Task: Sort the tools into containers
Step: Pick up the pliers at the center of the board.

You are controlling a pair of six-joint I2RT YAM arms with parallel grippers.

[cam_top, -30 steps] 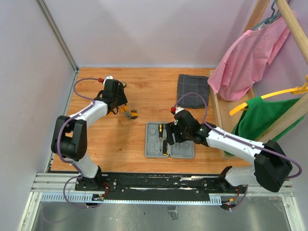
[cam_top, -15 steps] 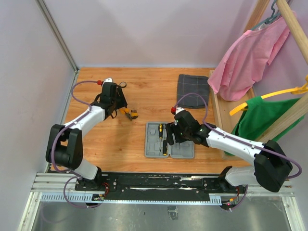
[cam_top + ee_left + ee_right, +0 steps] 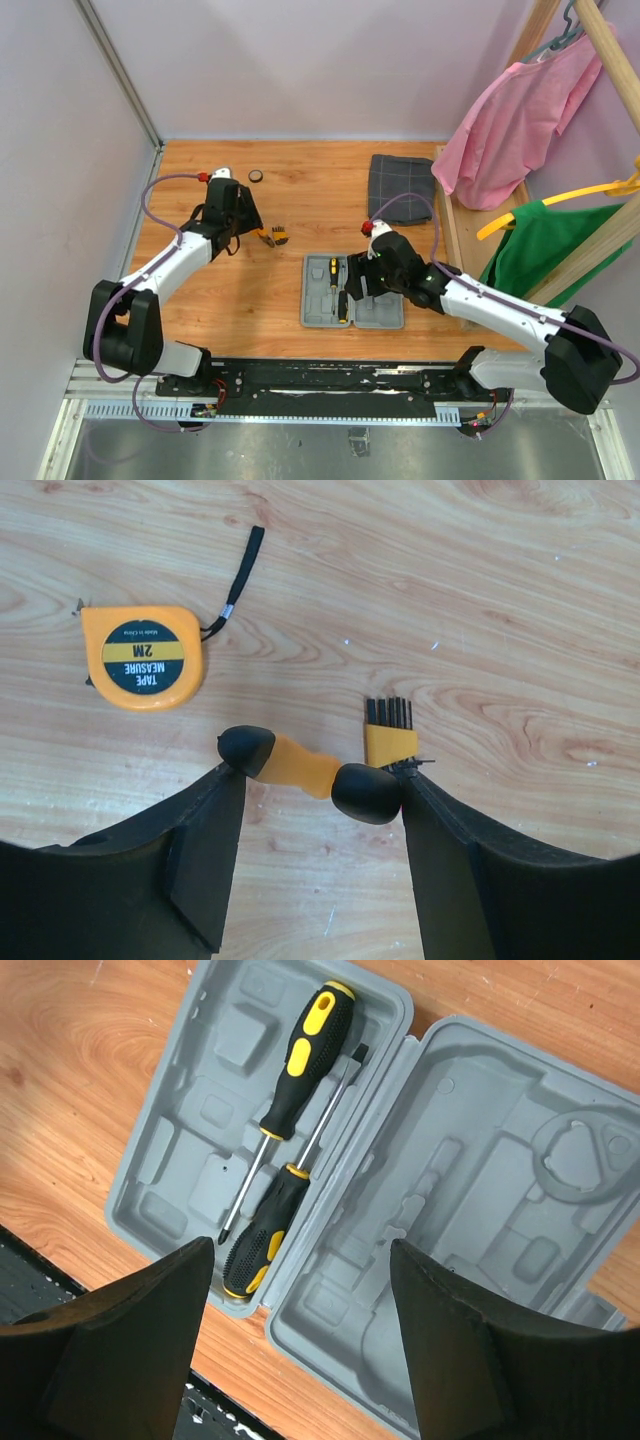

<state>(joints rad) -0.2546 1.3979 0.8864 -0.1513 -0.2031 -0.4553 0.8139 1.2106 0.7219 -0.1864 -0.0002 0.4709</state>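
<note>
Above the wood table hang orange-handled pliers with black ends (image 3: 296, 768), seen as a small orange piece (image 3: 265, 237) in the top view. My left gripper (image 3: 320, 775) (image 3: 252, 228) is closed on them and holds them, one fingertip by each black end. A tiny orange bit holder (image 3: 389, 737) lies just beyond, and the orange tape measure (image 3: 143, 657) (image 3: 256, 176) farther off. The grey case (image 3: 380, 310) (image 3: 500, 1160) lies open. Two yellow-and-black screwdrivers (image 3: 300, 1055) (image 3: 262, 1235) (image 3: 338, 288) rest in its left half. My right gripper (image 3: 300, 1245) (image 3: 355, 287) hangs open above the hinge, holding nothing.
A dark checked folded cloth (image 3: 400, 188) lies at the back right. A wooden rack with a pink garment (image 3: 505, 115) and a green one (image 3: 545, 245) borders the right side. Walls close the left and back. A black rail (image 3: 330, 378) runs along the near edge.
My left arm has drawn back toward the left and near side. The right gripper has shifted slightly right over the case. The pliers have moved with my left gripper; the other tools have not moved.
</note>
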